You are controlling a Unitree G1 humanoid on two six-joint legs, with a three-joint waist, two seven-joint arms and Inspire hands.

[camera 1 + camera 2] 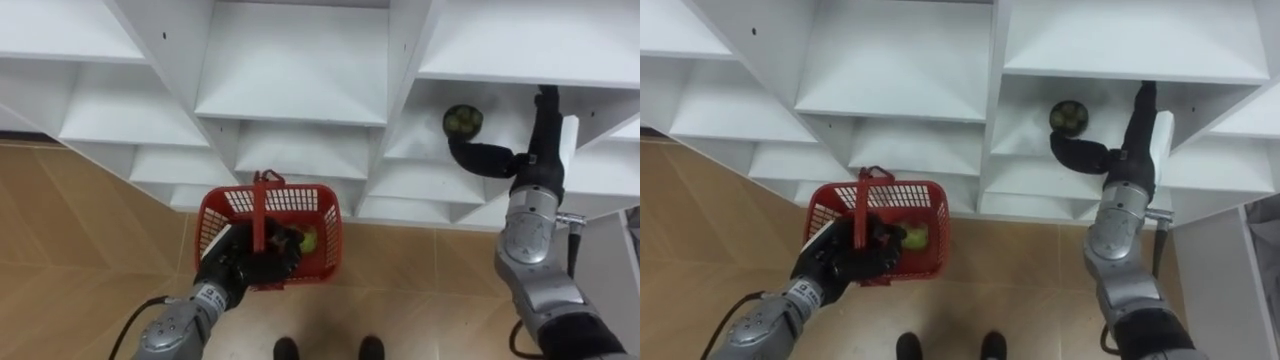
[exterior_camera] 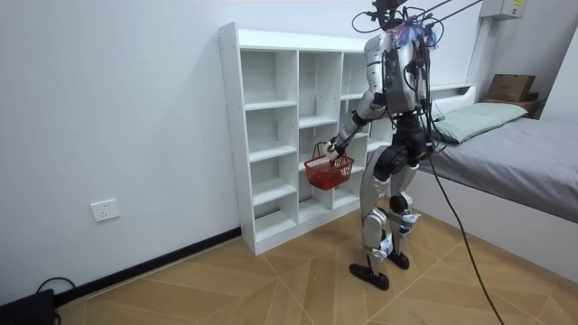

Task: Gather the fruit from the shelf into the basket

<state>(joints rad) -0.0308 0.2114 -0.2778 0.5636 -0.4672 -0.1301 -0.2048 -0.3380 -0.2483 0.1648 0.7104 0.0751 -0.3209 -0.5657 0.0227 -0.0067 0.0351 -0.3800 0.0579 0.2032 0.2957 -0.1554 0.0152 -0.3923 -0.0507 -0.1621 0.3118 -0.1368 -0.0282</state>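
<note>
Currently picking: right hand point(image 1: 485, 157) at the fruit point(image 1: 462, 121) up-right of basket point(image 1: 327, 228), grip open; left hand point(image 1: 243, 266) grasps basket handle. Next, you close the right hand on the fruit.

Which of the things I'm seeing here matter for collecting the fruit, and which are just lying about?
Part of the job: red basket, carried by the left hand; green fruit lying in it; second green fruit on a shelf of the white closet, beside the right hand.

Just lying about: bed, pillow, cardboard box, wall socket.
</note>
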